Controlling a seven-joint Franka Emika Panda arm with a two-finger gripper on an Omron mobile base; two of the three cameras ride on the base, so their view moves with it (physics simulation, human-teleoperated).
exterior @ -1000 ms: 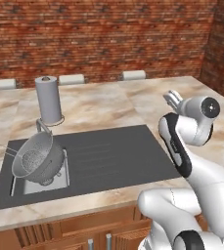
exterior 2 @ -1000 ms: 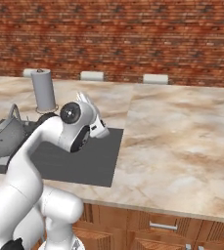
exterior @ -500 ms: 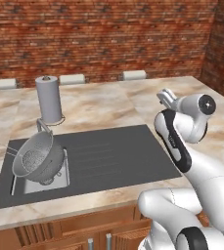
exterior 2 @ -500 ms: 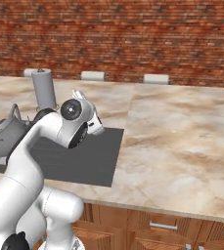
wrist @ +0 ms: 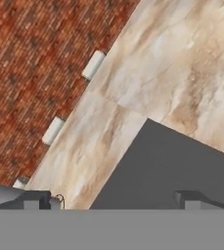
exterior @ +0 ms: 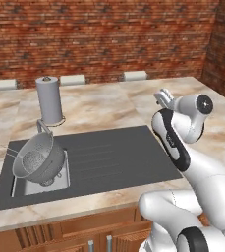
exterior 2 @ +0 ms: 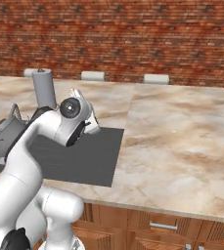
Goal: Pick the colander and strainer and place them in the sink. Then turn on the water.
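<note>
At the far left, the strainer (exterior: pixel 6 148) sits inside the colander (exterior: pixel 38 160), its thin handle sticking out over the colander's rim. The colander sits tilted in the small steel basin (exterior: pixel 60 183), too big to drop flat, so it leans against the edge. Just behind stands a grey cylinder (exterior: pixel 49 99) on the counter (exterior: pixel 104 106). Further right, over the drainboard's far corner, the gripper (exterior: pixel 162 96) hangs released and empty, probably heading for the tap.
</note>
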